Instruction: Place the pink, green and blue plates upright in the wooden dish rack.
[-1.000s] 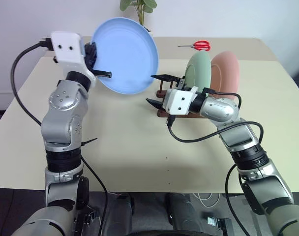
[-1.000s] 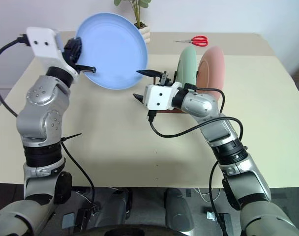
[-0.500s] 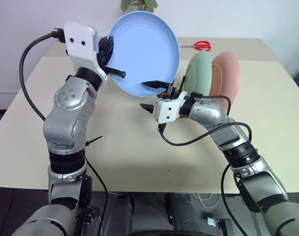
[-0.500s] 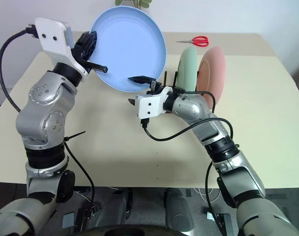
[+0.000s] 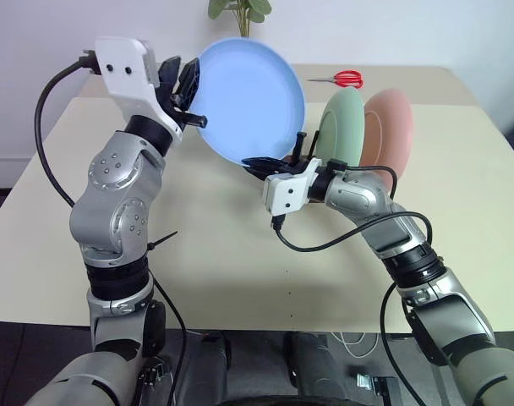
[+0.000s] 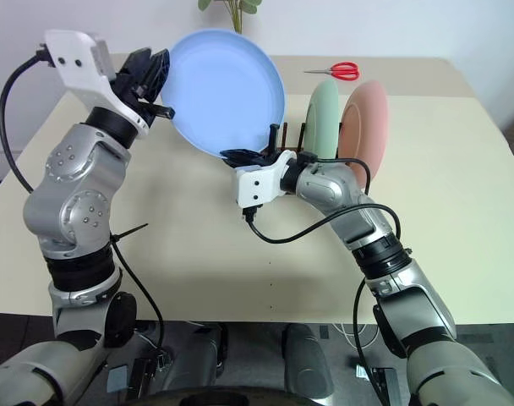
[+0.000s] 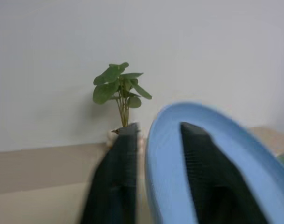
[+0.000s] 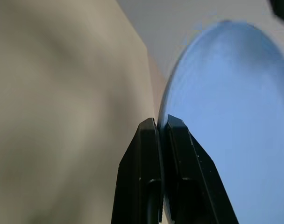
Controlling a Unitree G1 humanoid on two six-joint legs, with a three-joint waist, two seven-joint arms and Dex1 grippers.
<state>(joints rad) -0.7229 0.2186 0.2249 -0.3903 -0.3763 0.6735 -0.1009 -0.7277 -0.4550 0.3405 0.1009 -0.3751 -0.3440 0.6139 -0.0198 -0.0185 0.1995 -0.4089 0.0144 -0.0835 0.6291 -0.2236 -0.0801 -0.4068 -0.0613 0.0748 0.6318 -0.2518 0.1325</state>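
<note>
The blue plate [image 5: 251, 97] was held up in the air above the beige worktop [image 5: 198, 245], tilted with its face toward the camera, between the two arms. The right claw [image 5: 261, 164] had its two black fingers pinched together on the plate's lower rim; in the right wrist view the fingers [image 8: 177, 158] sat tight against each other with the rim's edge caught between them. The left claw [image 5: 188, 89] was at the plate's upper left rim with its fingers parted, one on either side of the rim; in the left wrist view one finger [image 7: 116, 177] stood behind the plate and the other lay across its face, a visible gap showing beside the rim, so it straddled the rim rather than clamped it. Just to the right of the blue plate, the wooden dish rack [image 5: 301, 150] sat on the worktop, its dark pegs showing behind the right claw. The green plate [image 5: 340, 123] and the pink plate [image 5: 390, 127] stood upright in it, side by side, the pink one on the far side from the blue plate. A pair of red-handled scissors [image 5: 337, 79] lay near the worktop's far edge, and a small potted plant [image 5: 237, 10] stood behind the blue plate.
</note>
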